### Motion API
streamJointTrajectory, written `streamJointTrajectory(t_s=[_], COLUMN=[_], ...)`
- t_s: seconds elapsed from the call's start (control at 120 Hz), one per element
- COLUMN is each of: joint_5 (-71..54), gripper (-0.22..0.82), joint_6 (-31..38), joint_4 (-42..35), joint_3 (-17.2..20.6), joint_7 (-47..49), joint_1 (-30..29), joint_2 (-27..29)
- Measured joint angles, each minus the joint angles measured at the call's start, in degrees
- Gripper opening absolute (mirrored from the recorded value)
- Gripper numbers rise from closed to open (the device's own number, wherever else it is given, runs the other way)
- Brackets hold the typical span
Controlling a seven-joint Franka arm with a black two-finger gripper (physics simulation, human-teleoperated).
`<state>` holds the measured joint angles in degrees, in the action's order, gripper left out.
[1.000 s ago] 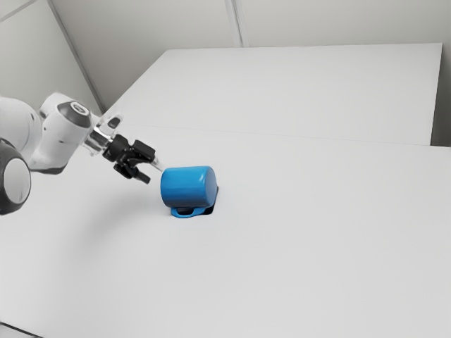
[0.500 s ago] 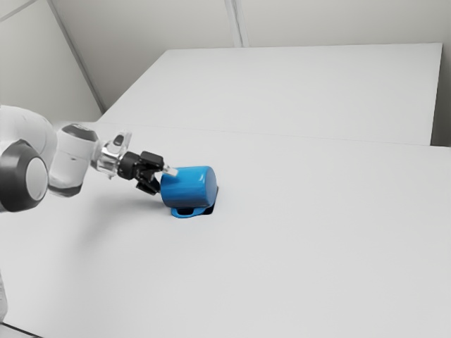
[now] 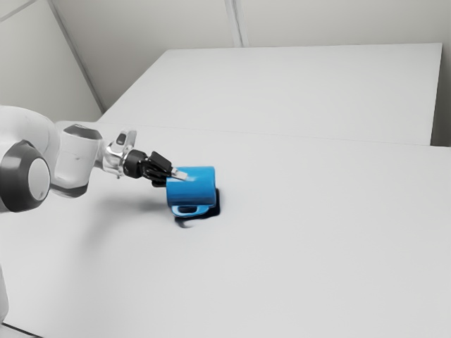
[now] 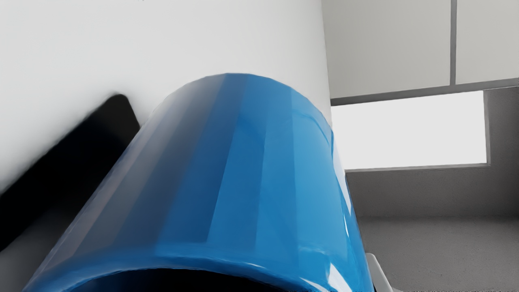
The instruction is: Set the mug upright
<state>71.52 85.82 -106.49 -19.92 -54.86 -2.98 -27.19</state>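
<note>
Over the table (image 3: 303, 246), the claw (image 3: 177, 177) is closed narrowly on the wall of the mug (image 3: 192, 190); still sideways, the mug has just been lifted slightly off the table, so turning it upright can probably be begun.

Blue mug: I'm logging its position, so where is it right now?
The blue mug is toward the exterior view's left, just short of its middle, sideways at the tip of the gripper, over the white table.
</note>
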Motion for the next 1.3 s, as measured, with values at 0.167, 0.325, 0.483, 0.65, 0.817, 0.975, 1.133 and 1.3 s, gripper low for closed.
streamJointTrajectory(t_s=[0.167, 0.325, 0.483, 0.65, 0.817, 0.975, 1.133, 1.3], joint_5=[-3.3, -18.5, -35.1, -46.8, -54.1, -58.4, -62.4, -64.8], gripper=[-0.09, -0.1, -0.1, -0.1, -0.1, -0.1, -0.1, -0.1], joint_6=[0.5, 3.7, 6.1, 10.4, 18.0, 24.8, 31.8, 38.4], joint_4=[0.5, 0.3, 0.0, -3.4, -8.9, -12.8, -16.0, -17.4], joint_3=[0.2, 0.3, 0.5, 1.6, 4.5, 6.7, 8.8, 10.0], joint_7=[-0.7, 0.8, 5.7, 11.4, 16.0, 19.3, 21.9, 23.5], joint_1=[0.2, 3.3, 8.0, 11.8, 12.7, 12.5, 12.2, 12.6], joint_2=[2.6, 11.0, 16.4, 21.0, 24.6, 26.7, 28.3, 28.3])
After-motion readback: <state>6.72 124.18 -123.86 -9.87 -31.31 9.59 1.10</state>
